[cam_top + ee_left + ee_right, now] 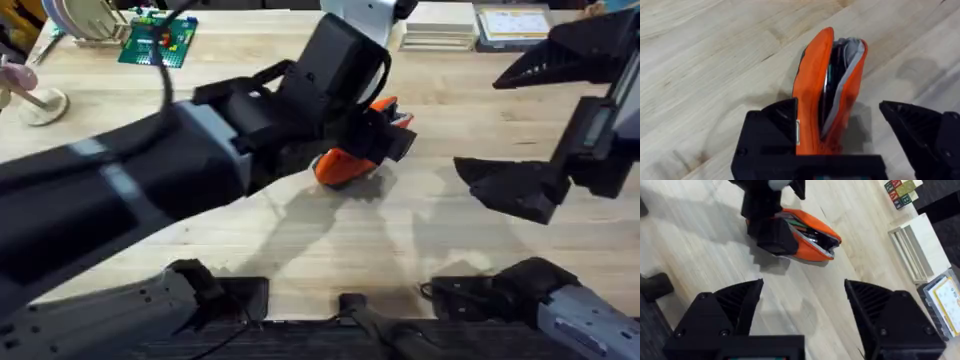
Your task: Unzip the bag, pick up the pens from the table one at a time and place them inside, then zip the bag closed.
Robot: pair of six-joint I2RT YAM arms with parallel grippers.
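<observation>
Left hand (840, 135) over the unzipped orange bag (827, 90).
Its fingers spread wide, straddling the bag's end on the counter (705, 60); right hand (802, 310) hangs released, apart.

Both arms are black with grey and silver-white sections; a black cable runs along the left one. Each end effector, left (840, 145) and right (802, 315), has matte black, wedge-shaped fingers on a boxy black body.

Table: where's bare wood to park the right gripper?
Free table: the patch between the bag and the right gripper, plus the strip nearer the bases. Crowded: around the bag, where the left gripper straddles it.
</observation>
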